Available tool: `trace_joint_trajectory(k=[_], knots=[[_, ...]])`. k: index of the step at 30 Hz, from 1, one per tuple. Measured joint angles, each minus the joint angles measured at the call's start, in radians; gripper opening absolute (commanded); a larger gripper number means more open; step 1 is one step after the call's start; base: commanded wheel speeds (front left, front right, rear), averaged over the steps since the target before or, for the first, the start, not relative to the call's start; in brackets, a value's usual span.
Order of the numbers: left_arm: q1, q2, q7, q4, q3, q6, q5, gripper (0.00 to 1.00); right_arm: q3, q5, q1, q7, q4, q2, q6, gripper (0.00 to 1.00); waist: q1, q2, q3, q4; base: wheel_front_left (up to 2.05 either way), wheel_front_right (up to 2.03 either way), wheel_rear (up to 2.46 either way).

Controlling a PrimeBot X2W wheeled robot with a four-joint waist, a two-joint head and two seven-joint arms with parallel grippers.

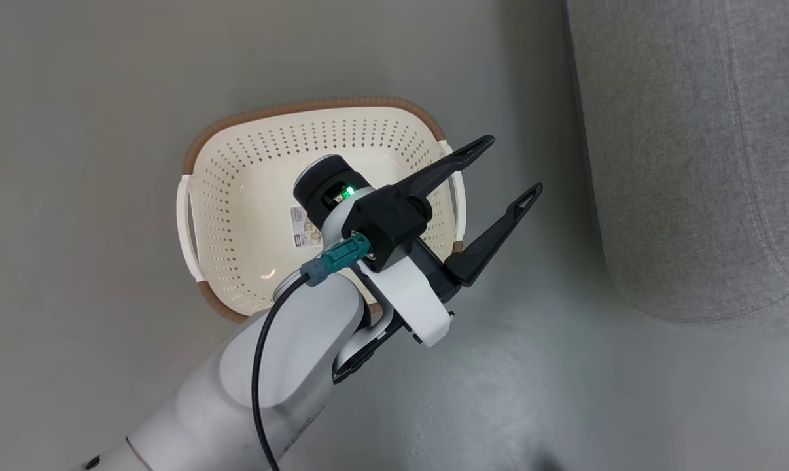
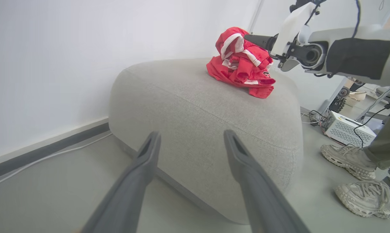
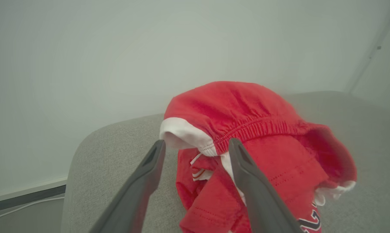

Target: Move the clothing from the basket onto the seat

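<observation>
the seat (image 2: 195,106) stands on the floor (image 1: 74,98), and the basket (image 1: 316,104) stands upright near it. the clothing (image 2: 243,64) lies in a crumpled heap on the seat top, near its far edge in the left wrist view. the right gripper (image 3: 196,142) is spread wide at the heap, a white-trimmed hem between its fingertips, unclamped. the left gripper (image 1: 515,165) is spread wide above the basket's seat-side rim and holds nothing.

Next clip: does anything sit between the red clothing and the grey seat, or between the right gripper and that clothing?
Nothing visible. The clothing lies bunched directly on the seat, and the right gripper, jaws spread, is right at the pile with nothing between.
</observation>
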Motion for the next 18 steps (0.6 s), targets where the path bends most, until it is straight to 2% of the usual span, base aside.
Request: trace_joint_trajectory(k=[18], knots=[[0.095,-0.009,0.000,-0.005,0.003,0.000,-0.026,1.00,0.062,0.047,0.253,0.000,-0.018,0.069,0.000,1.00,0.0000,0.0000,-0.225,0.021,0.00,0.00,0.00]])
